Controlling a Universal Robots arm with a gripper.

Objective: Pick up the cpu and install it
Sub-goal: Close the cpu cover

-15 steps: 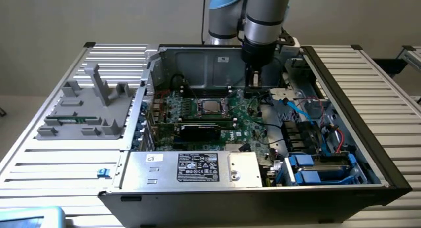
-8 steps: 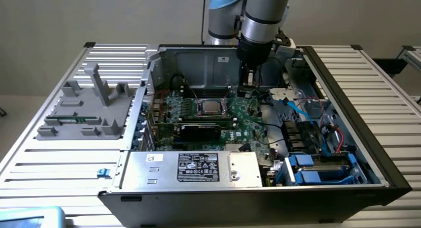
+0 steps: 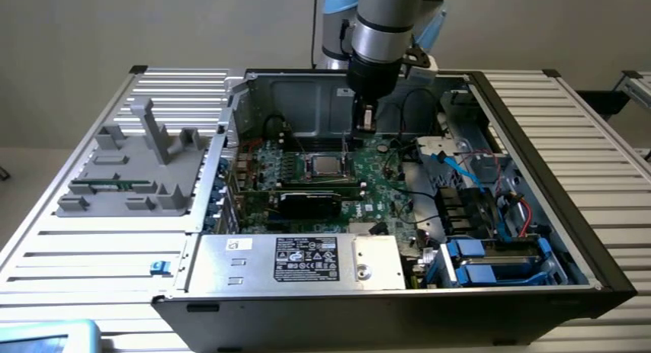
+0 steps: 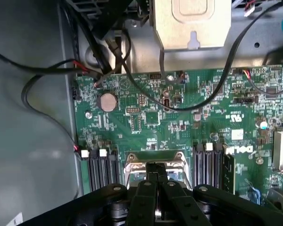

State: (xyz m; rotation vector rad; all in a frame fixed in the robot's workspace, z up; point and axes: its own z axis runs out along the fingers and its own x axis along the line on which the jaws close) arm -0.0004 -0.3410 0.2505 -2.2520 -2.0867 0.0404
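The cpu (image 3: 325,166) is a shiny silver square lying flat inside the metal-framed socket (image 3: 323,156) on the green motherboard (image 3: 382,193) of the open computer case. My gripper (image 3: 364,126) hangs on the arm just behind the socket and slightly toward the exterior view's right, a little above the board. In the wrist view its black fingers (image 4: 151,188) are pressed together, shut, with nothing seen between them. They cover the middle of the socket frame (image 4: 132,162), so most of the chip is hidden there.
A large black card (image 3: 317,202) lies in front of the socket, with the power supply (image 3: 295,258) nearer still. Blue drive bays (image 3: 489,261) and loose cables (image 3: 458,166) fill the exterior view's right. A grey fixture (image 3: 133,170) stands outside the case. Memory slots (image 4: 100,172) flank the socket.
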